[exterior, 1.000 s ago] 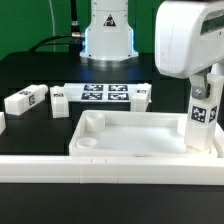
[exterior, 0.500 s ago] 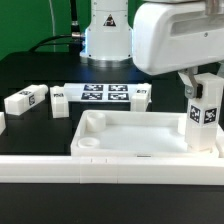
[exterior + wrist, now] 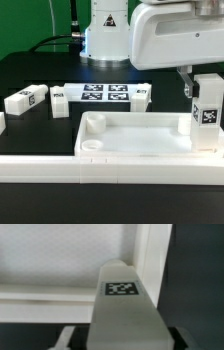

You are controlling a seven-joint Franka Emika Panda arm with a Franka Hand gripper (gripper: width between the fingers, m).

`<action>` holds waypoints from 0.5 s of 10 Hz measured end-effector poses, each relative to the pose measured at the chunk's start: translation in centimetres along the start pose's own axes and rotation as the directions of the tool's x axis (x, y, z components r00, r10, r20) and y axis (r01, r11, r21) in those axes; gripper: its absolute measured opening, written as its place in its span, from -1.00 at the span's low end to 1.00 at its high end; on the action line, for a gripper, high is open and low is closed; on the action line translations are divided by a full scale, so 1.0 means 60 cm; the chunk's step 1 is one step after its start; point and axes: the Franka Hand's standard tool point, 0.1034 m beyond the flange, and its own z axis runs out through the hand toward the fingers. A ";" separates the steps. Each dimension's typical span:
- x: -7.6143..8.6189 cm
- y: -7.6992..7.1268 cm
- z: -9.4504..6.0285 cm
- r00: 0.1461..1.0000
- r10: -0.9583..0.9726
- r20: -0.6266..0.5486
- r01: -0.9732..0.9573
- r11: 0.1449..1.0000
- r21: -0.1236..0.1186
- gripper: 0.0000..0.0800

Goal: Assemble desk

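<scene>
White leg (image 3: 207, 120) upright, clamped in gripper (image 3: 205, 88), lower end at desk top (image 3: 140, 136) corner, exterior view's right

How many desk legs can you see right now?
4. The upright leg stands at the desk top's corner on the exterior view's right, clamped in the gripper. Three loose legs lie on the table, two at the exterior view's left and one behind the desk top. Others may be hidden or out of frame.

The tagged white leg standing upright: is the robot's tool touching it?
Touching. The wrist view shows the leg wedged inside the tool.
</scene>
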 end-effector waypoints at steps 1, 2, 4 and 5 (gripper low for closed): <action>0.000 0.001 0.000 0.998 0.065 0.000 -0.065 0.998 0.000 -0.27; 0.000 0.001 0.000 0.990 0.142 0.000 -0.142 0.990 -0.001 -0.27; 0.000 0.002 0.000 0.968 0.252 0.000 -0.252 0.968 -0.001 -0.27; -0.001 0.002 0.001 0.927 0.375 0.003 -0.375 0.927 0.002 -0.27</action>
